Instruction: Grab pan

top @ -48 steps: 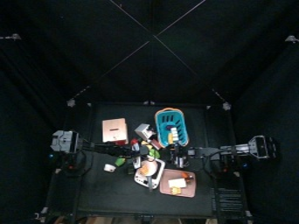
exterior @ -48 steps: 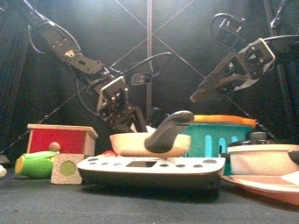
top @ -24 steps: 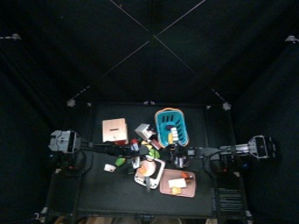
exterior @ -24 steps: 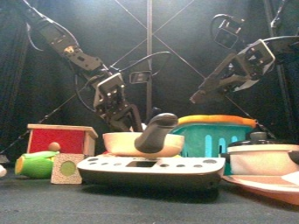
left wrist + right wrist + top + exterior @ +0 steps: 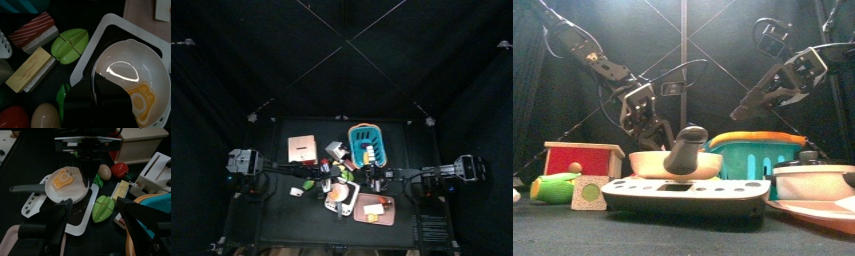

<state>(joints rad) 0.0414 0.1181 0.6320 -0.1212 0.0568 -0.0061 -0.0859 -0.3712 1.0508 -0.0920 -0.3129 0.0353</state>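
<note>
The pan point(image 5: 65, 184) is white and round, with a toy fried egg inside and a dark handle point(image 5: 27, 188). It sits on a white toy stove point(image 5: 680, 190). In the front view the pan point(image 5: 653, 165) has its handle point(image 5: 684, 150) standing nearly upright. My left gripper point(image 5: 657, 130) comes down on the pan's rim and is shut on it; the right wrist view shows it point(image 5: 87, 159) at the pan's far edge. The left wrist view has the pan point(image 5: 130, 75) on its right side. My right gripper point(image 5: 95, 203) hangs open above and to the right of the pan point(image 5: 760, 100).
A blue basket point(image 5: 760, 155) stands right of the pan. A red-fronted box point(image 5: 583, 158), a green toy point(image 5: 553, 187), a white pot point(image 5: 814, 178) and a pinkish board point(image 5: 374, 210) crowd the table. Toy foods point(image 5: 70, 45) lie beside the stove.
The pan has turned and shifted a little left with my left gripper; its handle swung from leaning right to nearly upright. The right arm has hardly moved.
</note>
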